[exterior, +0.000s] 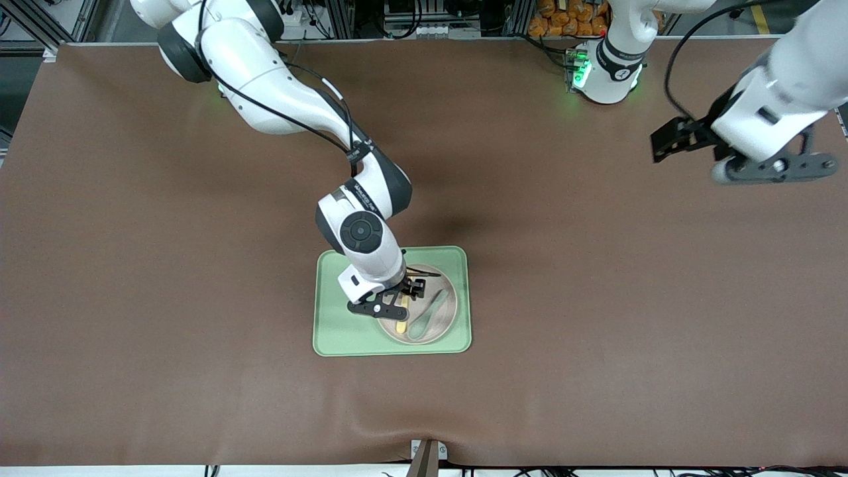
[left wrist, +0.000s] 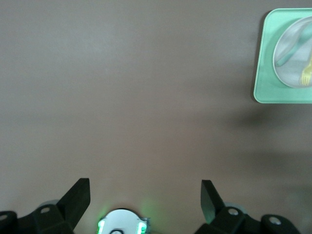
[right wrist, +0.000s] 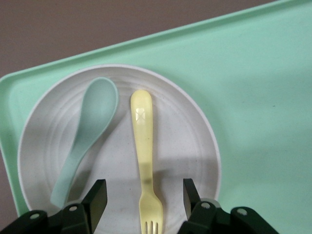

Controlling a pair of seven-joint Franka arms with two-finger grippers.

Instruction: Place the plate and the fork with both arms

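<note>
The off-white plate (exterior: pixel 445 291) lies on the light green tray (exterior: pixel 331 331), with the pale yellow fork (exterior: pixel 402 320) lying flat in it beside a teal spoon (exterior: pixel 429 313). My right gripper (exterior: pixel 397 299) is low over the plate. In the right wrist view the gripper (right wrist: pixel 143 195) is open, a finger on each side of the fork (right wrist: pixel 144 146) near its tines, with a gap to the fork on both sides. The plate (right wrist: pixel 190 146) shows below it. My left gripper (exterior: pixel 772 169) moves open and empty in the air over the left arm's end of the table.
The spoon (right wrist: pixel 90 131) lies in the plate close beside the fork. The tray (right wrist: pixel 243 97) sits on the brown table mat. The left wrist view shows its gripper (left wrist: pixel 145 195) over bare mat, with the tray (left wrist: pixel 265 73) far off.
</note>
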